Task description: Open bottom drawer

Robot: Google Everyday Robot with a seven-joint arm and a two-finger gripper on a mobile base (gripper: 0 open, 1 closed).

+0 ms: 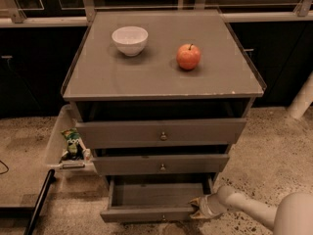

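Observation:
The bottom drawer (pixel 146 213) of the grey cabinet is pulled out, showing its plain grey inside; its small knob (pixel 163 217) sits at the lower frame edge. My gripper (pixel 197 208) is at the right end of the drawer's front panel, touching its edge, with the white arm (pixel 254 210) reaching in from the lower right. The middle drawer (pixel 161 164) and the top drawer (pixel 161 132) above it stand slightly ajar.
A white bowl (pixel 129 39) and a red apple (pixel 189 56) sit on the cabinet top (pixel 146 77). A clear bin (pixel 61 146) with a green packet (pixel 73 142) stands at the cabinet's left. A black pole (pixel 39 202) lies at lower left. A white post (pixel 302 99) stands at right.

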